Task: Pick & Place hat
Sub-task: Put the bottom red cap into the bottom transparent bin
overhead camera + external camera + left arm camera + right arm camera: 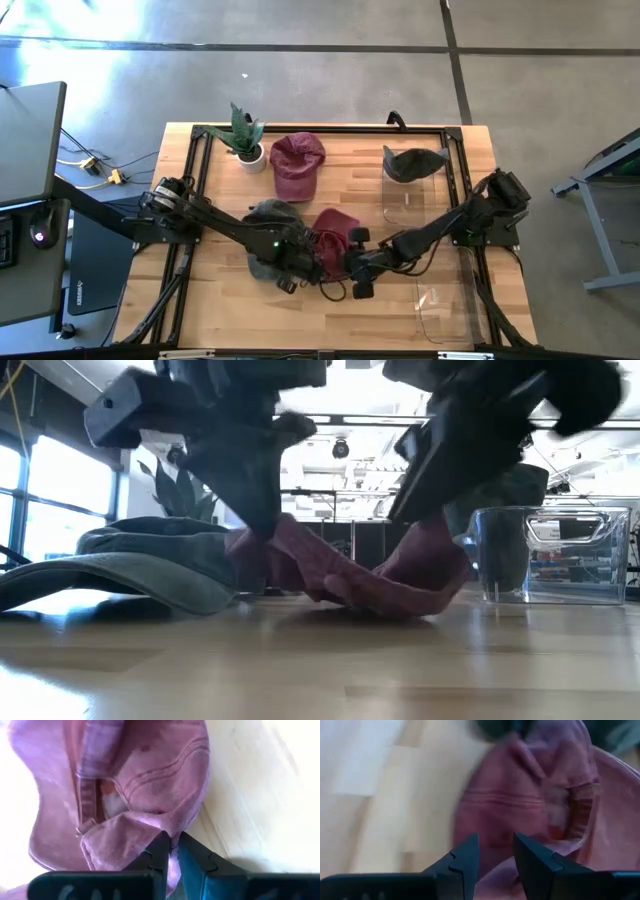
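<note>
A maroon hat [336, 226] lies on the wooden table near its middle, between my two grippers. My left gripper [312, 262] comes at it from the table's left and is shut on its edge. My right gripper [352, 264] reaches in from the right and is closing on the hat's other side, its fingers still standing apart. In the low view the hat [350, 575] sags between the two grippers, its middle on the table. A grey-green hat [268, 232] lies right beside it on the left. My left gripper pinches the maroon hat's edge [170, 836] between its two fingers [159, 851], which slant down from the table's left. That side is drawn up off the table. My right gripper has its two fingers [466, 854] still open over the hat, slanting down from the table's right. That side [432, 550] is raised too.
A second maroon hat [297, 163] and a potted plant [245, 140] sit at the far side. A dark green hat [413, 163] rests on a clear container [405, 200] at the far right. Another clear container [445, 312] stands at the near right.
</note>
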